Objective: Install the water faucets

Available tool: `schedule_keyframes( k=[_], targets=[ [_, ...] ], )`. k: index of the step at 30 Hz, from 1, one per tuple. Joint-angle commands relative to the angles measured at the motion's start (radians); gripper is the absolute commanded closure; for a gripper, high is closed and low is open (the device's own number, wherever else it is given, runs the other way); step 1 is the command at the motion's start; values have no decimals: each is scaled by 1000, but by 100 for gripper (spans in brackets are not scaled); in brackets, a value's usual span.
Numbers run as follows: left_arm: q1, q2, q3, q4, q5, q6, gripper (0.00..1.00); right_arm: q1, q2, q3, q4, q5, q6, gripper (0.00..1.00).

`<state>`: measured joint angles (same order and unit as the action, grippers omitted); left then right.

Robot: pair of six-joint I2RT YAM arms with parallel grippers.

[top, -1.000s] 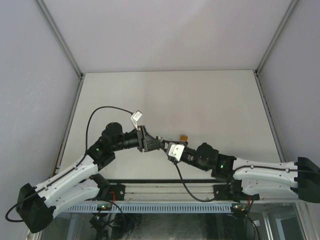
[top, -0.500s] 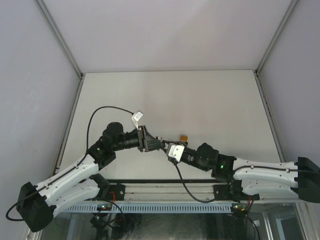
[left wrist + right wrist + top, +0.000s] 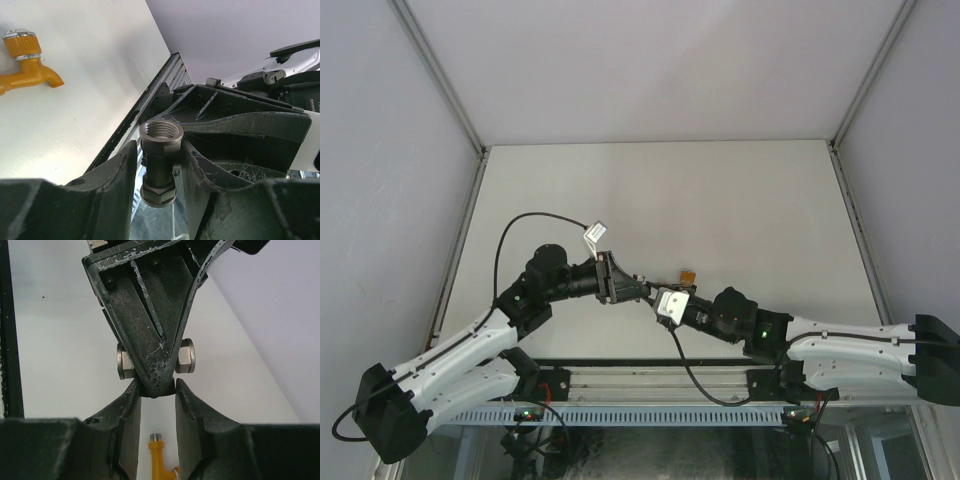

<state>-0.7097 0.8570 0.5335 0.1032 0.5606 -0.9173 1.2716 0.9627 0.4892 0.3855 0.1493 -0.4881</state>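
White table (image 3: pixel 100 60): left gripper (image 3: pixel 157 152) clamps grey fitting (image 3: pixel 160 132); orange tap (image 3: pixel 27 70) lies well apart.

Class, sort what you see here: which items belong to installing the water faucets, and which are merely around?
Job: grey threaded fitting, held in the left pincer; orange tap, lying on the table.
Not the job: black cable; metal rail.
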Motion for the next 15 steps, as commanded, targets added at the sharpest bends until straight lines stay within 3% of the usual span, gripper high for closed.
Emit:
schedule_keyframes(
  k=[1, 5, 11, 13, 15],
  targets=[
    [-4, -10, 65, 20, 3, -3, 57, 11, -25, -2, 46, 9, -3, 100],
    [-4, -13, 65, 19, -1, -3, 57, 12, -24, -3, 39, 10, 0, 100],
    [-4, -10, 65, 16, 4, 0, 66, 14, -25, -2, 47, 14, 0, 100],
    [-5, -7, 65, 16, 9, 2, 71, 14, -25, -2, 49, 17, -1, 100],
    [-5, -6, 67, 15, 15, 7, 84, 14, -24, -3, 52, 17, -1, 100]
  ],
)
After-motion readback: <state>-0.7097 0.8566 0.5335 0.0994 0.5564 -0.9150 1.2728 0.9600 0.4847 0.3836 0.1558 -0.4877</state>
